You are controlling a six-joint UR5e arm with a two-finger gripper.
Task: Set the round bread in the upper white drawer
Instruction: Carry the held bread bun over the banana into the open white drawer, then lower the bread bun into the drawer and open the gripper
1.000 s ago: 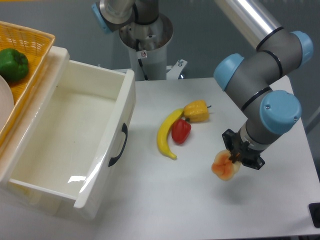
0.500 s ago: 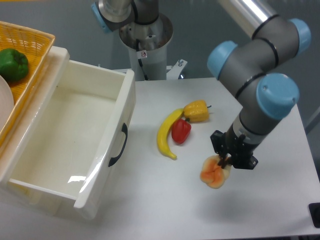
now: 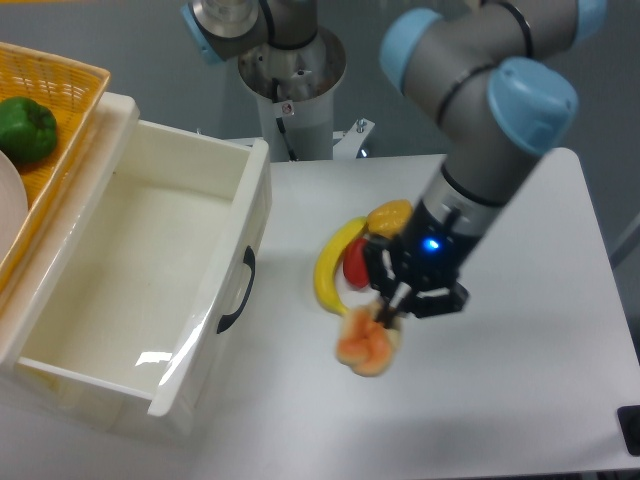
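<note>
Claw (image 3: 388, 310) clamped on the round bread (image 3: 366, 347), lower centre, above the surface (image 3: 520, 380) — the upper white drawer (image 3: 150, 290) waits left. Risk: the thin pinch slips, or the bun clips the drawer's front wall — carried too low.

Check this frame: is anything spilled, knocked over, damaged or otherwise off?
Nothing stands out. The gripper holds the round bread above the table, blurred by motion. The upper white drawer stands open with nothing in it, and the banana and red pepper lie undisturbed beside the arm.
</note>
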